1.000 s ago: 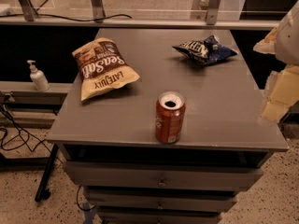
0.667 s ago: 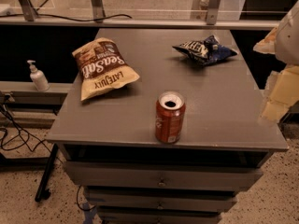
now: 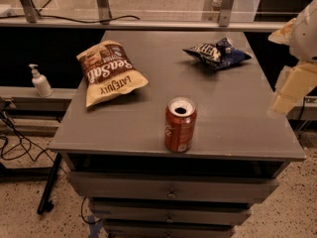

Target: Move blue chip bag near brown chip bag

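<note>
The blue chip bag (image 3: 217, 53) lies crumpled at the back right of the grey table (image 3: 237, 118), its black-and-white logo patch facing left. The brown chip bag (image 3: 109, 72) lies flat at the back left, with white "Sea Salt" lettering upside down to me. My gripper (image 3: 290, 88) shows as pale, blurred parts at the right edge of the view, off the table's right side and well right of and nearer than the blue bag. It holds nothing that I can see.
An open red soda can (image 3: 180, 124) stands upright near the table's front edge, between the two bags and closer to me. A white pump bottle (image 3: 40, 81) sits on a low ledge to the left. Drawers sit under the tabletop; cables lie on the floor at left.
</note>
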